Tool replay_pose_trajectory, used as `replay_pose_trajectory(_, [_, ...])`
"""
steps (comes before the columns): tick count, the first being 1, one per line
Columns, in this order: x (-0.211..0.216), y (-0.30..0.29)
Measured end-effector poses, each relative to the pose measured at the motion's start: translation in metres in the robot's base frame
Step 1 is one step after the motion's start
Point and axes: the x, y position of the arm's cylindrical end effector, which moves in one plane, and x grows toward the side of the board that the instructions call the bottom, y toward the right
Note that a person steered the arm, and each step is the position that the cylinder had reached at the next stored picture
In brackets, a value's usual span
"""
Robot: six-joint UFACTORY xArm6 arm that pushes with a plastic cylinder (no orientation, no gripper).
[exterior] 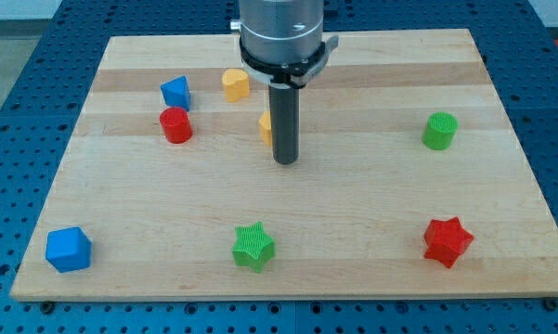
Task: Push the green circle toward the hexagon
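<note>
A pale wooden board [288, 241] lies on a blue table with rows of holes [9, 102], filling most of the frame. The arm drops in from the top centre: a grey metal collar, then a straight dark rod ending in my tip [286, 162], just above the middle of the board. There is no pincer here, only the rod, so nothing opens or closes. The green circle [439, 131] stands at the right, well apart from my tip. A yellow block [265, 126] sits just left of the rod, mostly hidden behind it; its shape cannot be made out. The arm's upper part is cut off by the frame's top edge.
</note>
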Motion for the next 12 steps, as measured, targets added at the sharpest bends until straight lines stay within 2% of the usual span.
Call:
replay_pose_trajectory(1, [0.023,0.044])
replay_pose_trajectory(3, [0.049,0.183])
replay_pose_trajectory(5, [0.045,0.234])
replay_pose_trajectory(6, [0.018,0.242])
replay_pose_trajectory(7, [-0.028,0.242])
replay_pose_trajectory(8, [-0.04,0.242])
replay_pose_trajectory(10, [-0.012,0.252])
replay_pose_trajectory(12, [-0.012,0.253])
